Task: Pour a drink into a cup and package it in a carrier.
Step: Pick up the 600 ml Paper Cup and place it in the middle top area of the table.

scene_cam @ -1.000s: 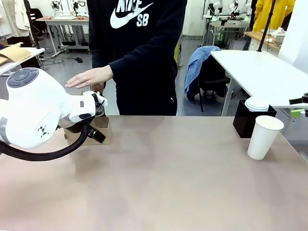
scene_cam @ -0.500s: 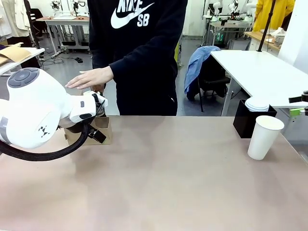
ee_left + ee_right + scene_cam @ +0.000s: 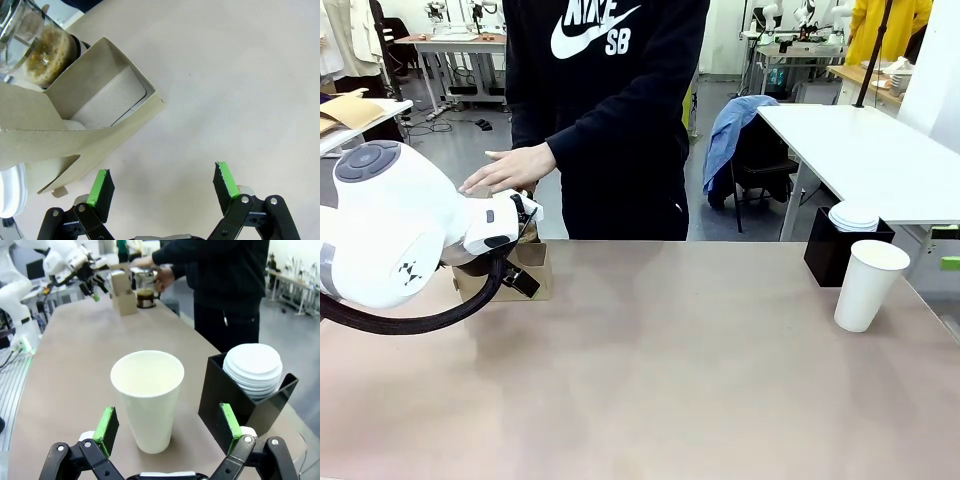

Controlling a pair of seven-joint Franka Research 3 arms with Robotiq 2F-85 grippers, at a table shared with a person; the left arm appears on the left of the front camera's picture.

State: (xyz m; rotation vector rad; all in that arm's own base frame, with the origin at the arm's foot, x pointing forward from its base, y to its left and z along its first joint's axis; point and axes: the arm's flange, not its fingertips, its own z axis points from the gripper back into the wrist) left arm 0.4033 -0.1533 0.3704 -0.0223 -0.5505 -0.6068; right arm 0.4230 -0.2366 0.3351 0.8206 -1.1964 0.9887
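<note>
The white paper cup stands open-topped at the table's right side. In the right wrist view the cup sits just ahead of my open right gripper, framed by its green pads without touching them. At the far left, the brown cardboard carrier is partly hidden by my left arm. My left gripper hovers open over bare table beside the carrier. Behind the carrier stands a glass pitcher holding the brown drink, with the person's hand at it.
A black box stacked with white lids stands just behind the cup. The person stands at the far edge, one hand over the carrier. The middle of the table is bare.
The person's hand has dropped a little towards the carrier and pitcher. Parts of my right gripper at the front view's right edge have slid down and nearly out. My left arm is still.
</note>
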